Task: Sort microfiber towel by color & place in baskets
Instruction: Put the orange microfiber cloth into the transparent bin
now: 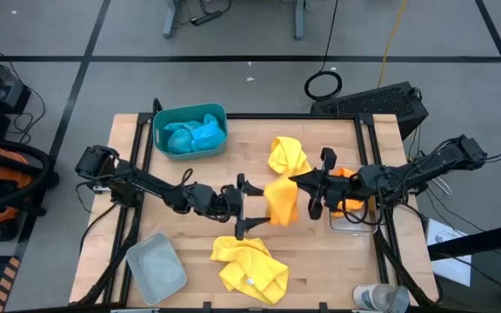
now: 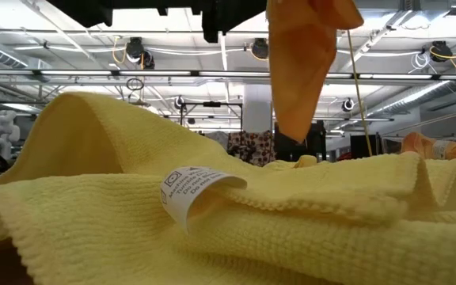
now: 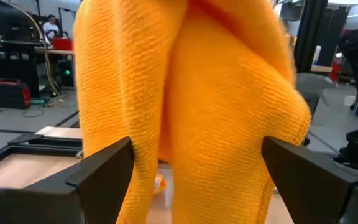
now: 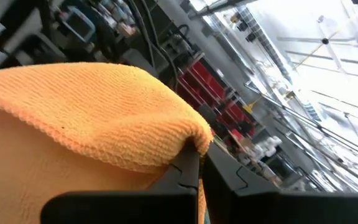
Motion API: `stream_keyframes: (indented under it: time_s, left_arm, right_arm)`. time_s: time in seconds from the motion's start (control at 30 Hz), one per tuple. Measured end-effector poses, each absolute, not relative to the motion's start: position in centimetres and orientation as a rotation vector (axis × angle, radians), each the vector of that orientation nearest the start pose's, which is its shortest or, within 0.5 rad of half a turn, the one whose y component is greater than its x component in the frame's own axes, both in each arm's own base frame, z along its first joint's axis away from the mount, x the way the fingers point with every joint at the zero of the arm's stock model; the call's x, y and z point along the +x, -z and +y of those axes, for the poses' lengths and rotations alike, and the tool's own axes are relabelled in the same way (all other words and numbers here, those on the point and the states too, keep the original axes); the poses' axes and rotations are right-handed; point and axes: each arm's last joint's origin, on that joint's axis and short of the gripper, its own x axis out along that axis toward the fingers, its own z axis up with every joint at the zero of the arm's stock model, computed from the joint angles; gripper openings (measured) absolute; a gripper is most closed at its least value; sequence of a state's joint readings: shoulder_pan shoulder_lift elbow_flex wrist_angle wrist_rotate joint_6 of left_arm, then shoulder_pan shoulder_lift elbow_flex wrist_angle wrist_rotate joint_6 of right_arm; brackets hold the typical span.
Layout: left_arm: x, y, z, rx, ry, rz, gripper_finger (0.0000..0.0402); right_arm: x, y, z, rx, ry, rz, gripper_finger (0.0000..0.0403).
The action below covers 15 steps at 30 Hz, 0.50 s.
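Note:
An orange towel (image 1: 281,202) hangs over the middle of the table from my right gripper (image 1: 296,180), which is shut on it. My left gripper (image 1: 249,207) is open, level with the towel on its left side. In the left wrist view its fingers stand on either side of the hanging orange towel (image 3: 191,93); I cannot tell whether they touch it. Two blue towels (image 1: 194,135) lie in the teal basket (image 1: 159,122). One yellow towel (image 1: 287,155) lies on the table's far part, another yellow towel (image 1: 249,265) at the near edge. A second orange towel (image 1: 348,176) lies in the clear basket (image 1: 346,224). My right gripper (image 4: 197,165) pinches the orange towel at a folded upper edge (image 4: 188,134) between its two fingers, coming level from the table's right. The towel is lifted clear and hangs below the fingers (image 2: 303,71).
The pale grey basket (image 1: 155,265) stands at the near left corner. A clear bottle (image 1: 381,298) lies at the near right corner. In the low view the near yellow towel (image 2: 212,222), with its white label (image 2: 188,190), fills the foreground.

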<state>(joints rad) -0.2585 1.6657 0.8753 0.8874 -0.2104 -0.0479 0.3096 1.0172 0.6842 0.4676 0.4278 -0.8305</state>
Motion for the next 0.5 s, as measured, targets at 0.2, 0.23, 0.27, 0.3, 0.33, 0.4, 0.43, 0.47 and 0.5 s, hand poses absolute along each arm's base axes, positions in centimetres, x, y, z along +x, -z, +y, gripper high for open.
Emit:
stream_keyframes:
  time_s: [0.2, 0.23, 0.27, 0.3, 0.33, 0.4, 0.43, 0.47, 0.5]
  left_arm:
    - [34.4, -25.2, -8.2, -0.153, -0.065, -0.176, 0.0357]
    - [34.4, -25.2, -8.0, -0.156, -0.090, -0.186, 0.0357]
    - [34.4, -25.3, -7.8, -0.159, -0.106, -0.192, 0.0357]
    - [34.5, -25.3, -7.7, -0.160, -0.113, -0.195, 0.0357]
    - [34.5, -25.3, -7.5, -0.166, -0.116, -0.196, 0.0357]
    - [34.6, -25.3, -7.2, -0.188, -0.103, -0.194, 0.0357]
    - [34.6, -25.2, -7.1, -0.197, -0.082, -0.188, 0.0357]
    - [34.7, -25.2, -7.0, -0.198, -0.057, -0.179, 0.0357]
    - [34.8, -25.0, -7.0, -0.192, -0.032, -0.166, 0.0357]
  right_arm:
    - [21.8, -31.5, 5.4, -0.810, 0.272, 0.005, 0.0000]
    - [21.8, -31.5, 5.3, -0.816, 0.284, 0.019, 0.0000]
    - [21.8, -31.4, 5.3, -0.821, 0.294, 0.030, 0.0000]
    - [21.8, -31.4, 5.3, -0.825, 0.298, 0.036, 0.0000]
    - [21.8, -31.4, 5.3, -0.826, 0.298, 0.036, 0.0000]
    - [21.8, -31.4, 5.3, -0.826, 0.297, 0.034, 0.0000]
    - [21.8, -31.4, 5.3, -0.830, 0.296, 0.034, 0.0000]
    - [21.8, -31.4, 5.2, -0.834, 0.297, 0.035, 0.0000]
    - [21.8, -31.4, 5.2, -0.839, 0.298, 0.036, 0.0000]
